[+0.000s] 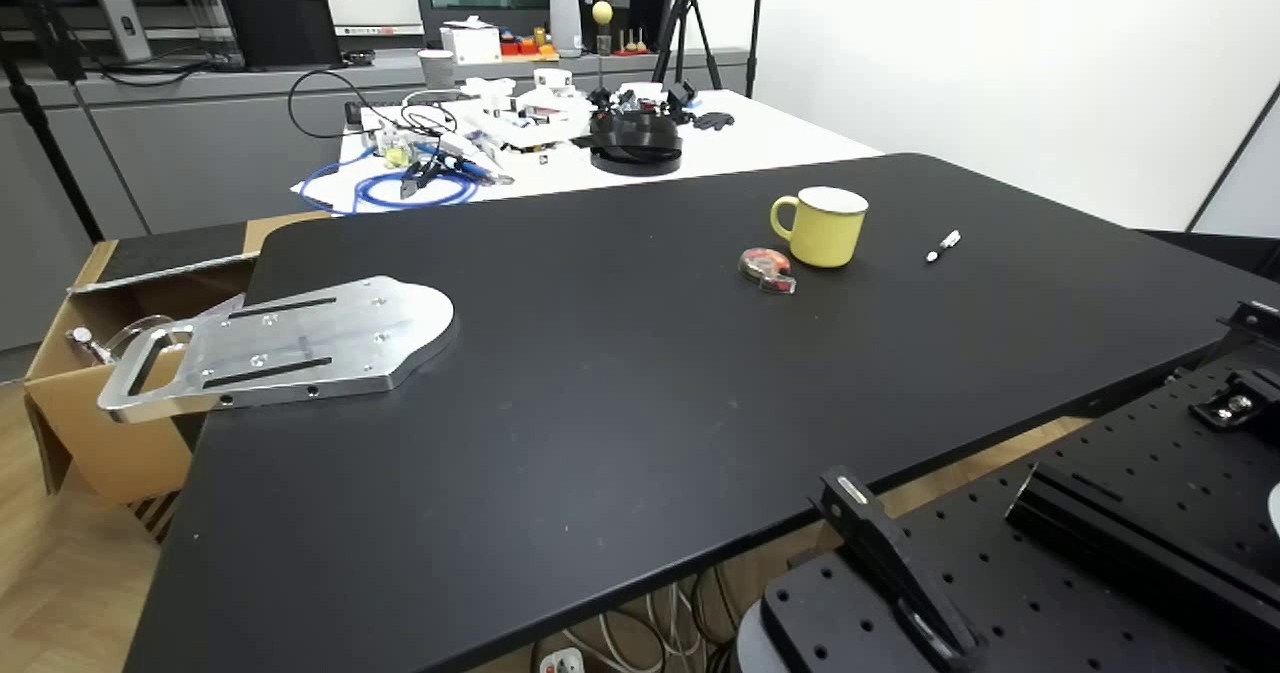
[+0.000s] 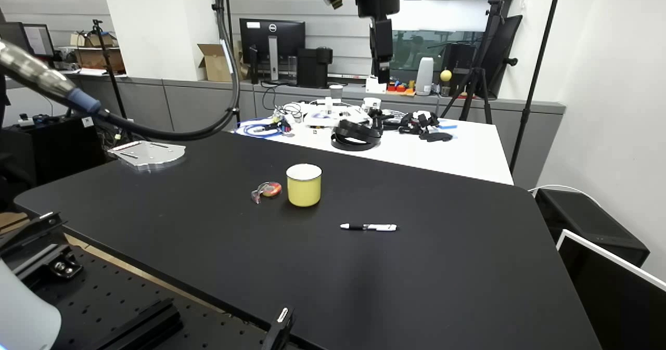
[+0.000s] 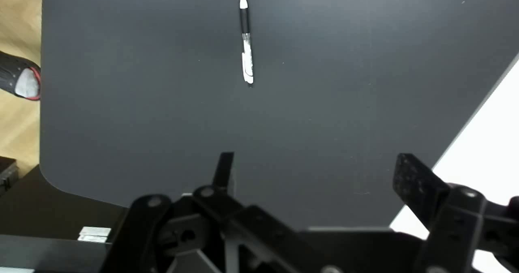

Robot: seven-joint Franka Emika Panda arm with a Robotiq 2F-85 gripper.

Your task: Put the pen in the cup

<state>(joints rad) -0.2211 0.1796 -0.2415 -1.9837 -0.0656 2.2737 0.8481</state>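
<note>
Monitor [image 2: 263, 40] with Dell logo [image 2: 272, 28], pen [image 2: 368, 227] near cup [image 2: 304, 190]

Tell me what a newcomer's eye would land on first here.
Probably the bright yellow mug, upright on the black table. Next, the silvery metal plate, one end jutting past the table's edge. In the wrist view, the white-and-black pen stands out, higher in the picture than the open gripper.

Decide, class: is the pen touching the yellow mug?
Apart: both exterior views show bare black tabletop between the pen and the yellow mug.
</note>
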